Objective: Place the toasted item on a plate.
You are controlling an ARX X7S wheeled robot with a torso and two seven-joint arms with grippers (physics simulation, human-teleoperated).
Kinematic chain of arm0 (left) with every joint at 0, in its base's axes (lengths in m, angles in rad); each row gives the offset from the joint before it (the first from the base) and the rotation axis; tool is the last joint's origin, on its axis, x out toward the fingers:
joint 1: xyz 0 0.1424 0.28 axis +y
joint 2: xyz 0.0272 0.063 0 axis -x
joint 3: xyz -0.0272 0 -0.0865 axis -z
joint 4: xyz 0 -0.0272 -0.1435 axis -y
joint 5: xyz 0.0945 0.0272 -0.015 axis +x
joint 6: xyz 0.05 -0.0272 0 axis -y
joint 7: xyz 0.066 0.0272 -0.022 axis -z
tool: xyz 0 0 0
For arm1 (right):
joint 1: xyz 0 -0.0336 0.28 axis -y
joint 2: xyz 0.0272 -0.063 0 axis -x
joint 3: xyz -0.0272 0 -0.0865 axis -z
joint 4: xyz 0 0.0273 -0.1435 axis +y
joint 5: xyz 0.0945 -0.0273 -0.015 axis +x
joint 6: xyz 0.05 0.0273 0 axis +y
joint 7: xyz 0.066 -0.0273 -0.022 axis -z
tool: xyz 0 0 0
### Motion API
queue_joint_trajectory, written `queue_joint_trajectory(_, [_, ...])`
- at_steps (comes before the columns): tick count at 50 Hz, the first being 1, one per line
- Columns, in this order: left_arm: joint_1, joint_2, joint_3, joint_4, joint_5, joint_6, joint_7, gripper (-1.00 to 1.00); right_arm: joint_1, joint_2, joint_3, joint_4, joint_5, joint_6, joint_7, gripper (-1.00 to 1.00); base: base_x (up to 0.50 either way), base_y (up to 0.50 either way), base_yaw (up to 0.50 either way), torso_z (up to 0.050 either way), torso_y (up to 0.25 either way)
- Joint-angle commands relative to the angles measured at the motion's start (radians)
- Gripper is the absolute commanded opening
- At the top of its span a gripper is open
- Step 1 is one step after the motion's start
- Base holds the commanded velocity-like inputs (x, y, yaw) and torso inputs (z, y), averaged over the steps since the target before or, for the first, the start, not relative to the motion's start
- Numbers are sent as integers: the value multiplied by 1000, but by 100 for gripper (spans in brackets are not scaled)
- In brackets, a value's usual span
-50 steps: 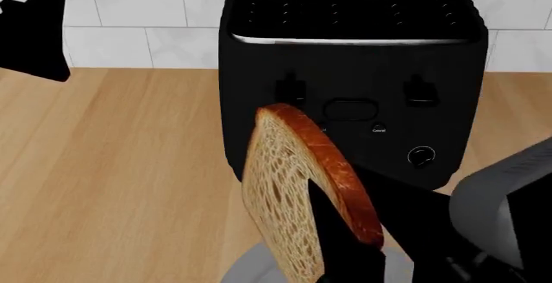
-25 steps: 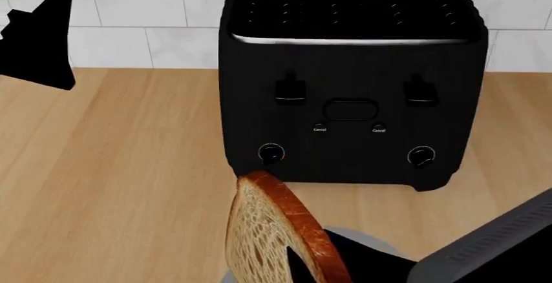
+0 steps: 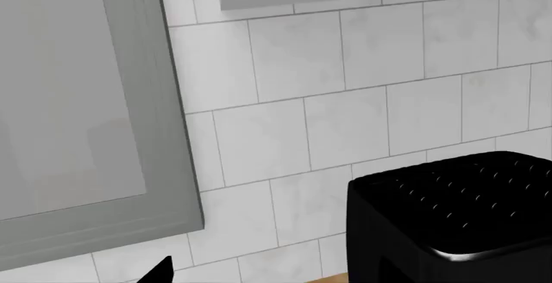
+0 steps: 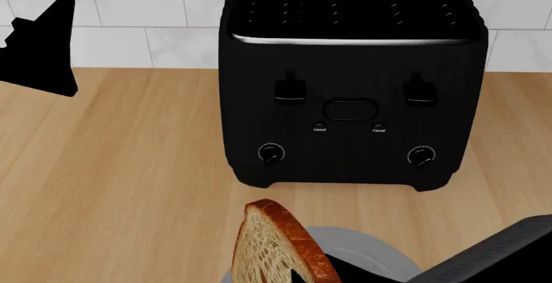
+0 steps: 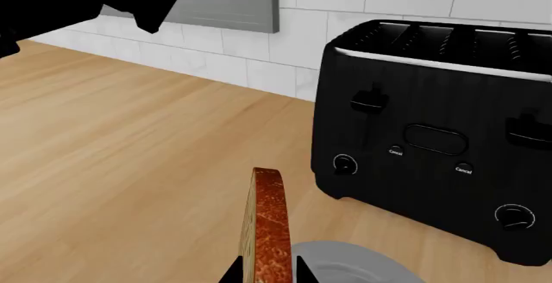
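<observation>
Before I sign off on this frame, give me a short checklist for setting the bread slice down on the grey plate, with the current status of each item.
1. Slice gripped: ok. The right gripper has its fingers on both faces of the toasted item.
2. Slice out of the toaster: ok. It hangs in front of it, below the knobs.
3. Slice over the plate: ok. Its lower part overlaps the grey plate in the head view.
4. Slice touching the plate: cannot tell. Its bottom edge is cut off.
5. Slice laid flat: not ok. It stands on edge, crust up.
6. Left gripper out of the way: ok. It is far off near the wall tiles; open or shut cannot be told.
</observation>
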Motion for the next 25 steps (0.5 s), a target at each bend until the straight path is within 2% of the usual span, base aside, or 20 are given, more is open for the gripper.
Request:
queue_joint_trajectory(1, [-2, 0, 6, -1, -5, 1, -6, 100, -84, -34, 75, 12, -43, 68, -46, -100, 0, 0, 0, 0, 0])
queue_joint_trajectory(25, [3, -4, 22, -10, -10, 16, -14, 100, -193, -118, 178, 45, -129, 188, -132, -100, 0, 0, 0, 0, 0])
